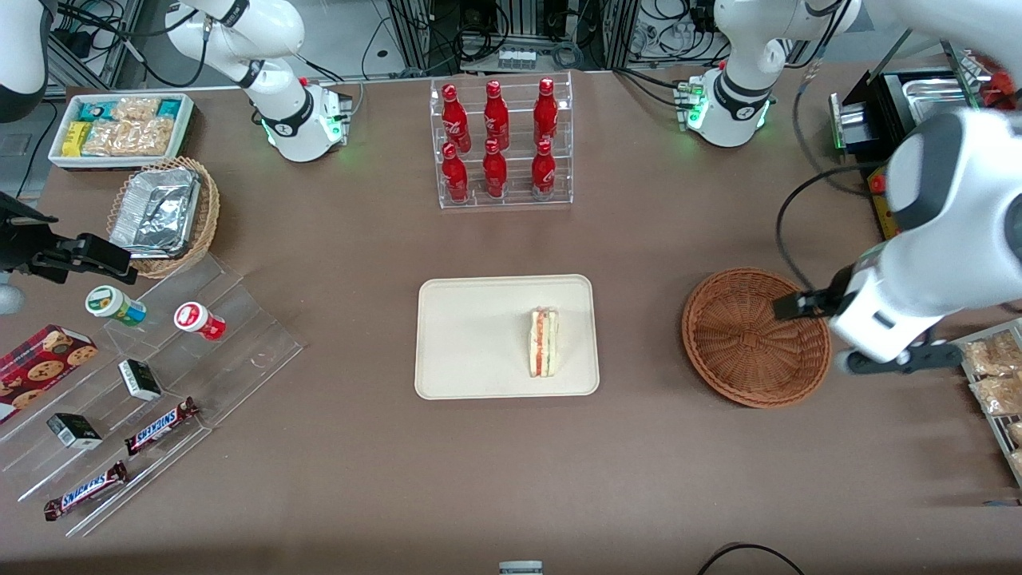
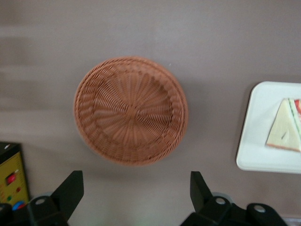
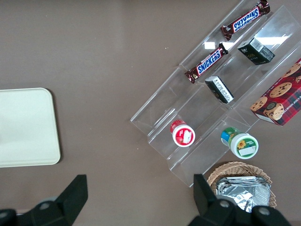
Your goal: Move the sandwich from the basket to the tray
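The sandwich (image 1: pixel 544 343) (image 2: pixel 284 132) stands on its edge on the cream tray (image 1: pixel 463 335) (image 2: pixel 256 141) (image 3: pixel 23 127), near the tray's end that faces the basket. The reddish-brown wicker basket (image 1: pixel 750 335) (image 2: pixel 129 110) stands on the table beside the tray, toward the working arm's end, with nothing in it. My left gripper (image 1: pixel 894 363) (image 2: pixel 135 183) hangs high over the basket, by its rim on the side away from the front camera. It is open, its fingers (image 2: pixel 70 186) spread wide with nothing between them.
A clear rack of red bottles (image 1: pixel 499 144) stands farther from the front camera than the tray. A stepped acrylic shelf (image 1: pixel 160 375) with snacks, a foil-container basket (image 1: pixel 164 212) and a white bin (image 1: pixel 120 128) lie toward the parked arm's end. Bagged snacks (image 1: pixel 994 375) sit beside my gripper.
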